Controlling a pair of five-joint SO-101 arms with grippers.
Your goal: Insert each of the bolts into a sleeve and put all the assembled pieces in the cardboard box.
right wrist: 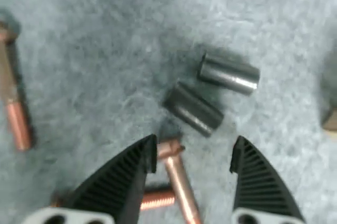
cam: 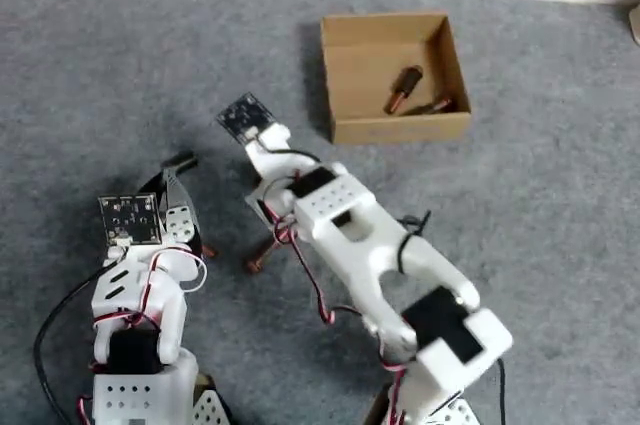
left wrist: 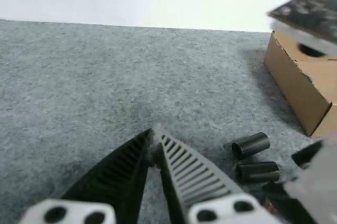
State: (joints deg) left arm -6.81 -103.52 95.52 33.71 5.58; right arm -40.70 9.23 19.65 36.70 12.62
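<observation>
Right claw [right wrist: 195, 147] spread, ribbed black fingers [right wrist: 121, 182] straddling threaded copper bolt [right wrist: 178, 176]. Two smooth dark cylindrical sleeves [right wrist: 193, 109] just beyond, on fuzzy grey felt [right wrist: 105, 66]. Left claw [left wrist: 154, 140] pressed together, tips touching. Cardboard box [cam: 395, 128] holds two copper-and-dark pieces [cam: 404, 90].

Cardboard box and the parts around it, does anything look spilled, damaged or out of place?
Nothing stands out. The cardboard box stands upright with two pieces lying inside; loose sleeves and bolts lie on the grey mat, none visibly damaged.
</observation>
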